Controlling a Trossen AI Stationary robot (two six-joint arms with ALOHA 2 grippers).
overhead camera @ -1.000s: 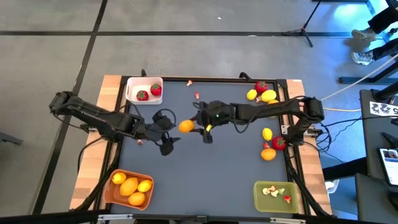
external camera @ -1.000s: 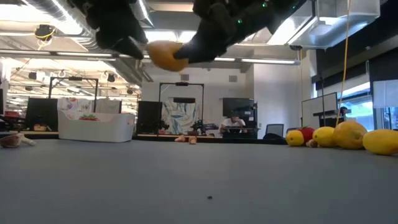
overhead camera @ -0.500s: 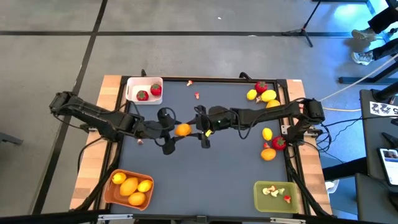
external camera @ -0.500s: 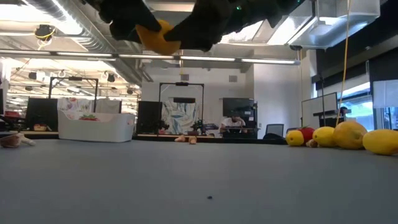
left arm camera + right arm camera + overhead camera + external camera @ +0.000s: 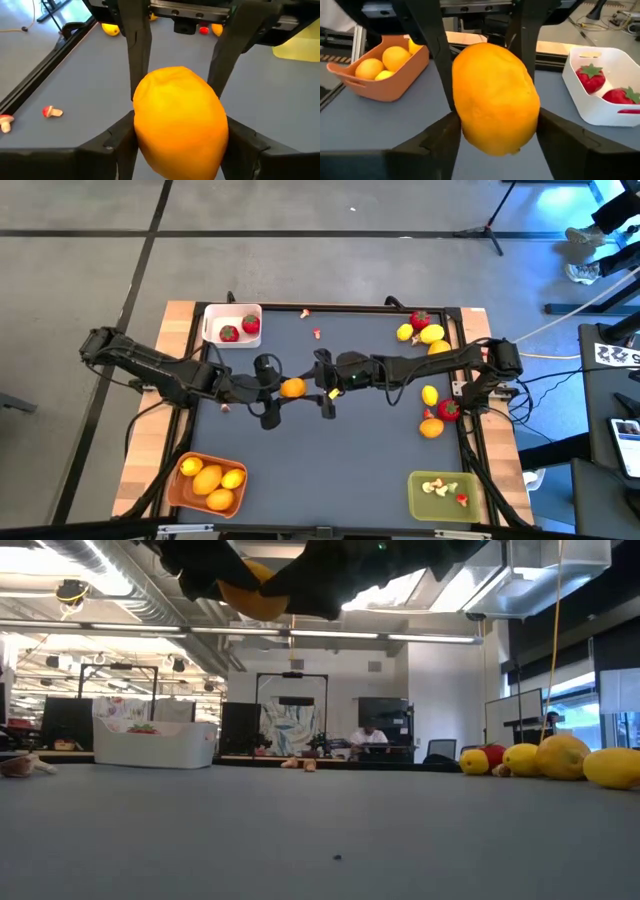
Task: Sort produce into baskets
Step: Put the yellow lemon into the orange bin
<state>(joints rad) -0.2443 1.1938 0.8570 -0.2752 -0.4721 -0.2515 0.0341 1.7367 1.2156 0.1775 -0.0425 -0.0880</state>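
Inspecting the middle of the surface (image 5: 340,460), you find both pincers meeting on one orange citrus (image 5: 293,388), which hangs in the air clear of the surface. The left pincer (image 5: 180,145) comes in from the left and is clamped on the fruit, a finger pressed to each side. The right pincer (image 5: 495,135) reaches in from the right and straddles the same fruit; whether it grips or has let go cannot be told.

The count reads as follows.
- White basket (image 5: 209,326), far left: two strawberries.
- Orange basket (image 5: 172,490), near left: four yellow-orange fruits.
- Green basket (image 5: 413,498), near right: several small pale and red bits, too small to count.
- Far right, loose: one strawberry (image 5: 420,318) and three yellow lemons (image 5: 432,333), one partly under the right arm.
- Right edge, nearer: one lemon (image 5: 429,394), one strawberry (image 5: 447,410) and one orange fruit (image 5: 431,428), close together.
- At least five tiny bits lie loose: two (image 5: 317,333) toward the far edge, one (image 5: 225,407) under the left arm, one in each loose fruit group at the right.
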